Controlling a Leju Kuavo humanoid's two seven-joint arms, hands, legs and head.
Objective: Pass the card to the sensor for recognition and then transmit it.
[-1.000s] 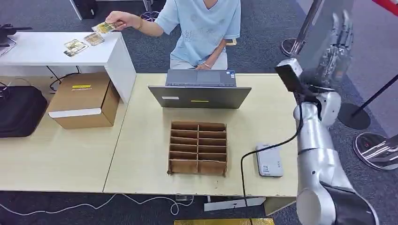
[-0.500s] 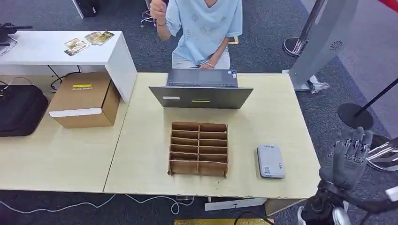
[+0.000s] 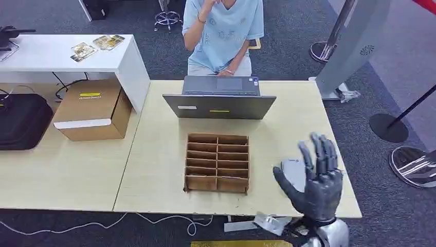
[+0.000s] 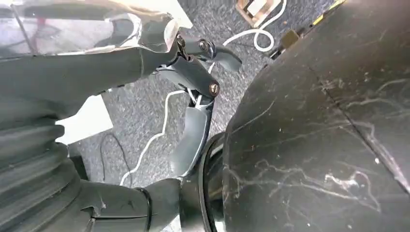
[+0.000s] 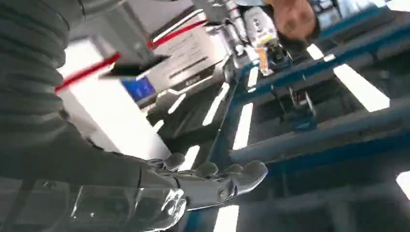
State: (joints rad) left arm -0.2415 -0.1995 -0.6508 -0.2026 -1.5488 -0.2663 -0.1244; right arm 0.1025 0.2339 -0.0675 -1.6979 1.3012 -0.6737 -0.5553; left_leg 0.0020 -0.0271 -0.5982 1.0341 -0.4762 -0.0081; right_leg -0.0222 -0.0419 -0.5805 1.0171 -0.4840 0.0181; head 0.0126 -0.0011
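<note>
Several cards (image 3: 82, 50) lie on the white side table (image 3: 46, 59) at the far left, some of them nearer its right end (image 3: 108, 40). The grey sensor (image 3: 289, 169) lies flat on the wooden table, right of the cardboard organizer, and my right hand partly covers it. My right hand (image 3: 314, 180) stands upright at the table's front edge with fingers spread and nothing in it. In the right wrist view that hand (image 5: 208, 182) reaches out with straight fingers. My left hand (image 4: 196, 96) hangs low beside my body and holds nothing.
A cardboard organizer (image 3: 217, 162) with several slots sits mid-table, with an open laptop (image 3: 220, 99) behind it. A person in a light blue shirt (image 3: 222, 31) sits beyond the laptop. A cardboard box (image 3: 91, 109) and a black bag (image 3: 21, 121) lie on the left table.
My right arm dropped from high on the right, and its hand now stands over the sensor. The person laid a card on the white table and drew the hand back.
</note>
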